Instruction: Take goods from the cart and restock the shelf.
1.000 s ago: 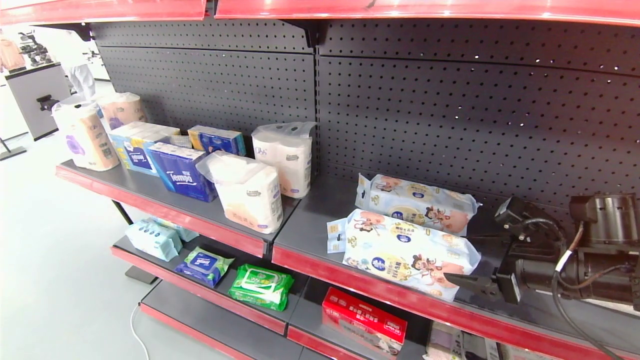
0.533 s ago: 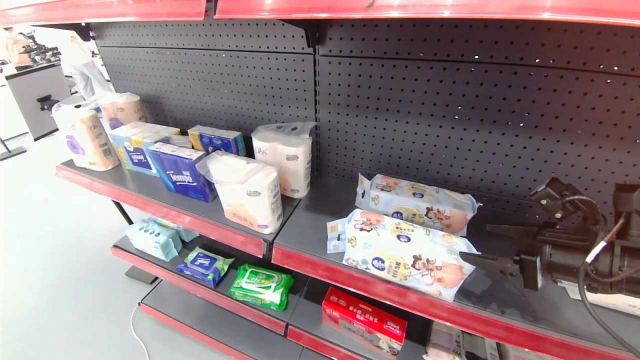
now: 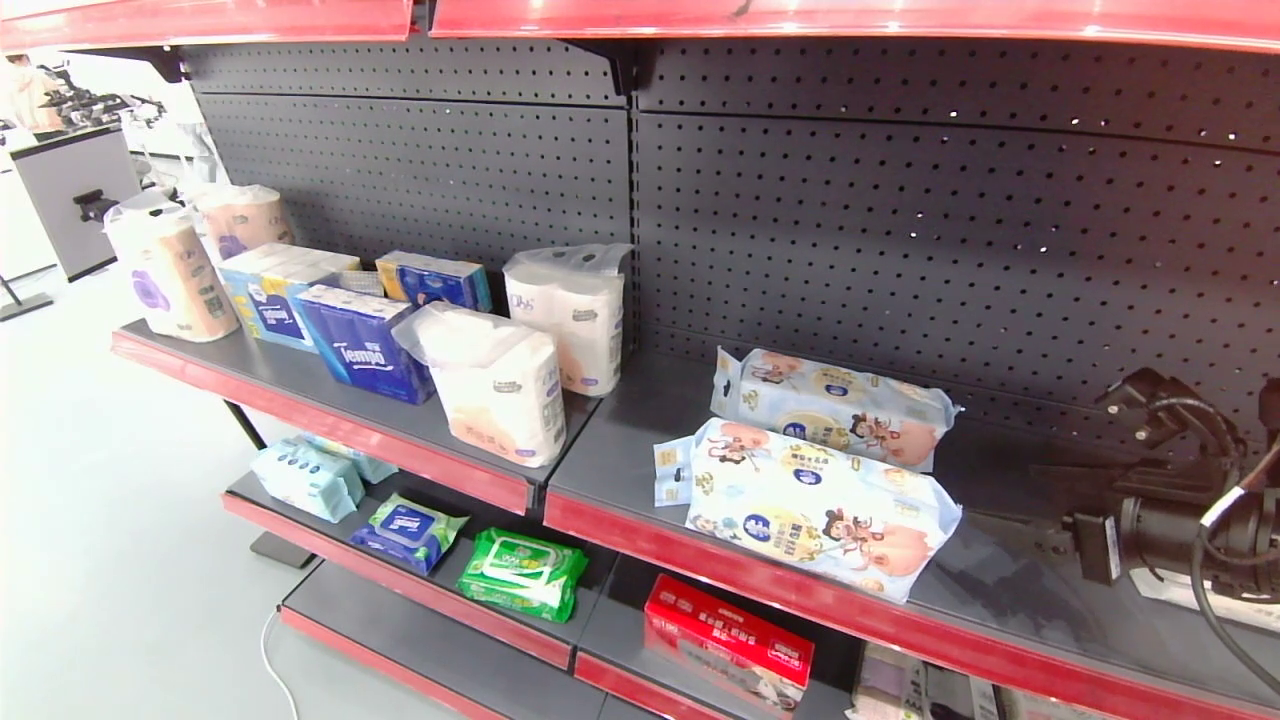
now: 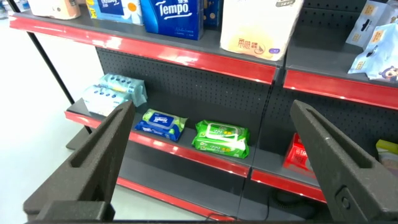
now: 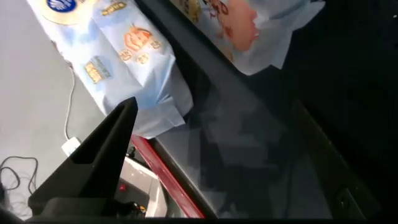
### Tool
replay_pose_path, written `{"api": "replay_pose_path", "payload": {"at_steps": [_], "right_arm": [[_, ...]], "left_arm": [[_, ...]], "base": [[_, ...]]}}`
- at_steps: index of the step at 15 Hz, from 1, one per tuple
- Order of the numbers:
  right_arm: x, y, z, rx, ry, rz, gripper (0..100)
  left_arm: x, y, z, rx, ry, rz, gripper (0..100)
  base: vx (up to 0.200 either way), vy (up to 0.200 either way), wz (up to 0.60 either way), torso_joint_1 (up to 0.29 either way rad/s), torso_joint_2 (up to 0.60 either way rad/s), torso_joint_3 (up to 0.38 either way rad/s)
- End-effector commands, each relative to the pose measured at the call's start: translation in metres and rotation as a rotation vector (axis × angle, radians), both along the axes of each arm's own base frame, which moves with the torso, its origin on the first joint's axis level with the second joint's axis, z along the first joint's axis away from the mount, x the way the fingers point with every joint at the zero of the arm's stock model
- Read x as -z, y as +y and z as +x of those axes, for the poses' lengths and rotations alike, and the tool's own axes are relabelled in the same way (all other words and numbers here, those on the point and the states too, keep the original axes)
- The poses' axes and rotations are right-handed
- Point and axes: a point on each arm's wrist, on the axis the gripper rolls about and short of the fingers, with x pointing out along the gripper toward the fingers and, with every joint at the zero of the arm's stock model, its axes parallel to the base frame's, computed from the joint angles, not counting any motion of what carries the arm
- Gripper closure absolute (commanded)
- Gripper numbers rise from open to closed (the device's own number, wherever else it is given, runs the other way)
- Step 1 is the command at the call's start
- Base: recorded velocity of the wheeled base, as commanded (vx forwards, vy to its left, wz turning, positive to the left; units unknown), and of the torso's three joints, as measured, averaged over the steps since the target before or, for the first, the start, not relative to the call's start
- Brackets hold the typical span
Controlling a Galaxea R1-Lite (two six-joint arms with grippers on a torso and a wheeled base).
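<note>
Pack (image 3: 822,515) nearest edge: crinkly plastic pillow.

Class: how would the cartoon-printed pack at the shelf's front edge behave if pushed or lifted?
The cartoon-printed pack looks soft and film-wrapped, so it would probably sag. Lying flat, it seems unlikely to roll; overhanging the shelf lip, it might fall.

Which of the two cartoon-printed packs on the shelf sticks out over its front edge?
The front pack: its near corner hangs past the shelf's red edge. The other pack lies wholly on the shelf, farther back toward the pegboard.
</note>
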Motion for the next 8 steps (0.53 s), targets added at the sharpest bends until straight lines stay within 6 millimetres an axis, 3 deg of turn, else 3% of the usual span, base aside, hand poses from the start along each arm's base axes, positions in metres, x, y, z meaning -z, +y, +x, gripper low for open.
{"api": "replay_pose_path", "payload": {"at_steps": [1,8], "right_arm": [[0.006,-0.0015,0.0043,0.017,0.023,-0.021,0],[0.015,-0.0012,0.0088,0.026,0.048,-0.087,0]], "left_arm": [[-0.0001,0.0,0.0001,0.0,0.001,0.0,0],[-0.0001,0.0,0.0001,0.0,0.001,0.0,0]], "base": [[0.0,0.0,0.0,0.0,0.0,0.0],[0.0,0.0,0.0,0.0,0.0,0.0]]}}
